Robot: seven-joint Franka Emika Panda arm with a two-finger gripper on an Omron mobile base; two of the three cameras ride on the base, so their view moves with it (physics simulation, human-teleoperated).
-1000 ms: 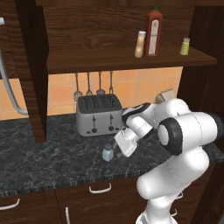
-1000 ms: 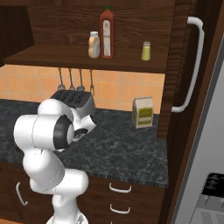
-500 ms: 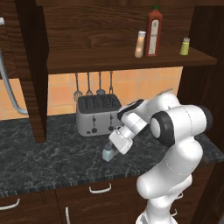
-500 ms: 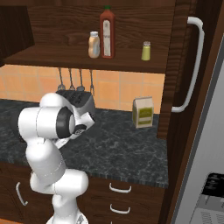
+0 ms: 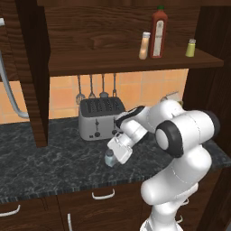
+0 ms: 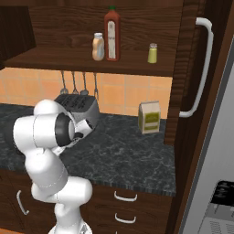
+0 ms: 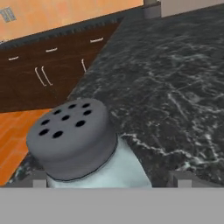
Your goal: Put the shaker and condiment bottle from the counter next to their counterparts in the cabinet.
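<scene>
Shaker [image 5: 109, 157]: on counter [image 5: 54, 162], just near of toaster [image 5: 96, 118].
Gripper [image 5: 113, 153]: jaws spread, straddling shaker.
Carton [image 6: 149, 117]: far right.

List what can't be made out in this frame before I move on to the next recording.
- The shaker body, left base view: partly covered by the gripper.
- Gripper contact with the shaker, hand view: cut off by the bottom edge.
- Toaster, right base view: partly behind the arm.
- Red bottle label: too small to read.
</scene>
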